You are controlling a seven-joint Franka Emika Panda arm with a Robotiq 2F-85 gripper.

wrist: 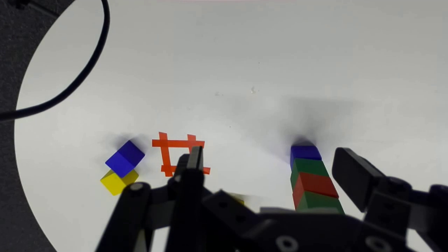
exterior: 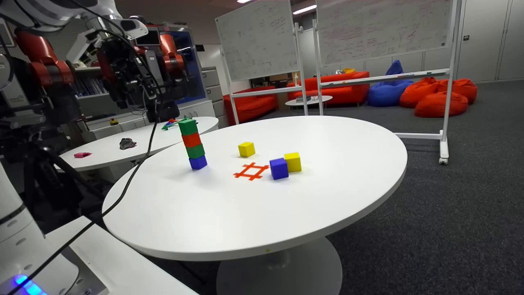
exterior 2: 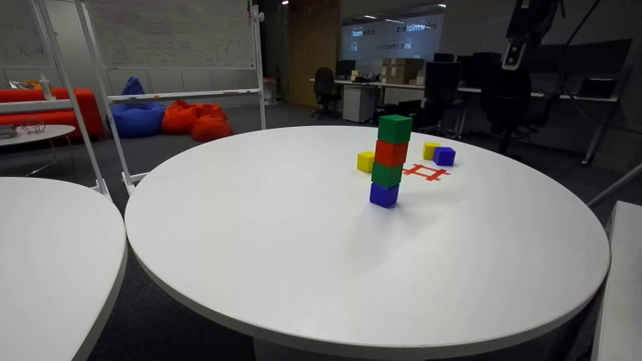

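Note:
My gripper (wrist: 270, 152) is open and empty, high above the white round table (exterior: 327, 196). In the wrist view a tower of blocks shows between its fingers, well below them. In both exterior views the tower has a green block (exterior 2: 394, 129) on top, then a red block (exterior 2: 391, 153), a green block (exterior 2: 386, 174) and a blue block (exterior 2: 384, 195) at the bottom. It leans slightly. A lone yellow block (exterior: 246, 149) is mostly hidden by the gripper in the wrist view. Another blue block (exterior: 279, 169) stands beside another yellow block (exterior: 293, 162).
A red tape square (wrist: 178, 143) is stuck on the table between the tower and the blue-yellow pair. A black cable (exterior: 135, 172) hangs from the arm. A second table (exterior 2: 50, 250) adjoins this one. Whiteboards (exterior: 262, 41) stand behind.

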